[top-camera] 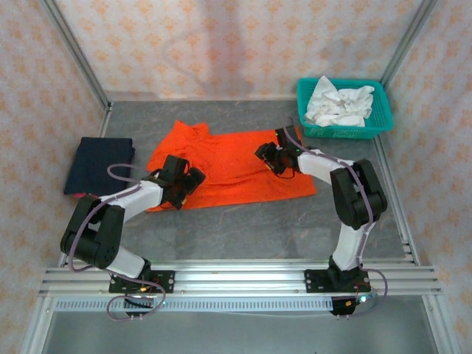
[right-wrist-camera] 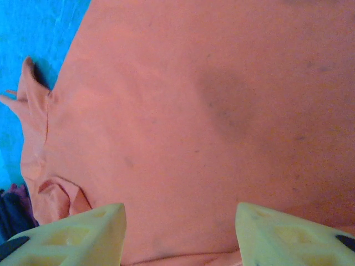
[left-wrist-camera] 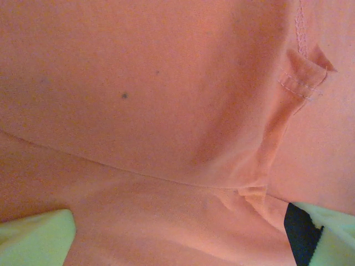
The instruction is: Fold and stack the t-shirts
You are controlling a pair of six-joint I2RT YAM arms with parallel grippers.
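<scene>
– Two shirts on the counter (top-camera: pixel 251 228); entries, please.
– Item one: orange shirt (top-camera: pixel 236 166), spread flat, directly beneath both hands. Item two: navy shirt (top-camera: pixel 99 164), folded, well out to the left of the left hand (top-camera: pixel 193 179), apart from the orange one.
– Hands?
– Left hand: fingers wide apart, low over the cloth beside a sleeve seam, nothing clamped. Right hand (top-camera: pixel 271 158): fingers apart, close over plain cloth, nothing between them.
– Step, as you judge it?
– Probably taking hold for a fold. Advice: work each hand to an edge of the shirt, slip one finger under a single layer and close both hands evenly. Lift together, so the cloth carries over without dragging. The wrinkle under the left hand wants flattening, or it gets folded in.
– Containers?
– One: basket (top-camera: pixel 343 133), teal lattice, beyond and to the right of the right hand, clear of the orange shirt. Contents: white cloth (top-camera: pixel 339 103), crumpled, heaped about to the rim.
</scene>
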